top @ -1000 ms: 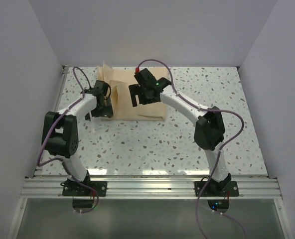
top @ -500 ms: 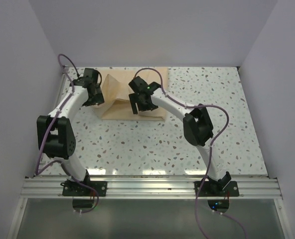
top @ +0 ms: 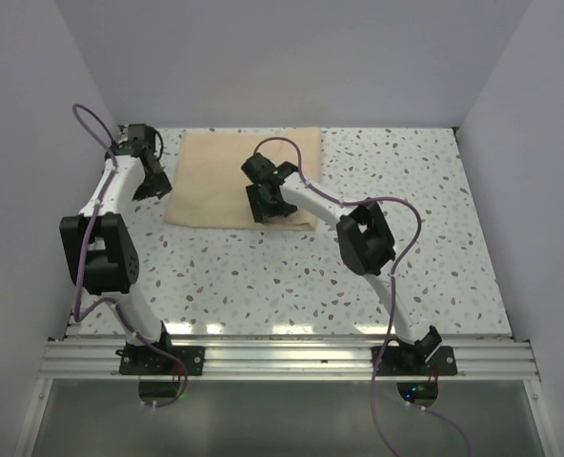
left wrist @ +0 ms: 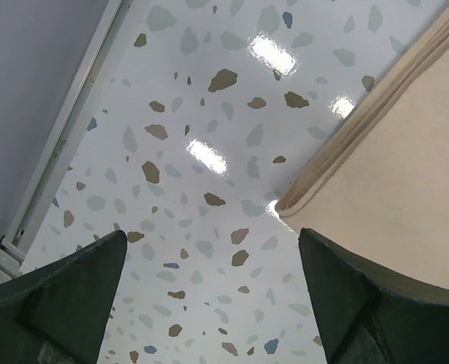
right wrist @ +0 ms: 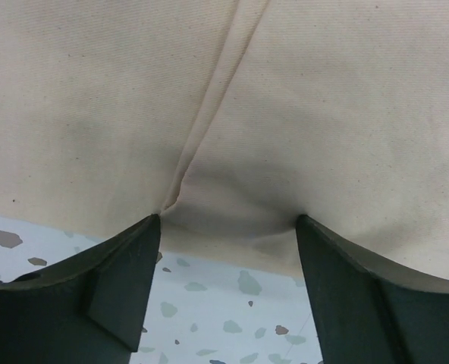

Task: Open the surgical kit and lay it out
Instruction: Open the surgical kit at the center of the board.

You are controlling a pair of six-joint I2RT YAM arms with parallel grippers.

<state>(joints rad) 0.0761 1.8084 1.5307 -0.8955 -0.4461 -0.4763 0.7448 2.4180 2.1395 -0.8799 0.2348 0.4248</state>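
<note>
Both spread: my left hand (left wrist: pixel 211 250) beside the beige cloth wrap (top: pixel 220 181), right hand (right wrist: pixel 227 224) astride its near fold; mid-unfolding, I'd pinch next.

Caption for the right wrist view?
Open right gripper over the edge of a beige cloth wrap on a speckled table.

A: The cloth (top: pixel 220 186)?
B: Beige woven fabric, matt, fine-grained, with soft folded hems.
A: And the table (top: pixel 406 238)?
B: Smooth and glossy, speckled like terrazzo, with bright lamp glare on it. The rail (top: pixel 292 360) along its near edge is bare metal.
</note>
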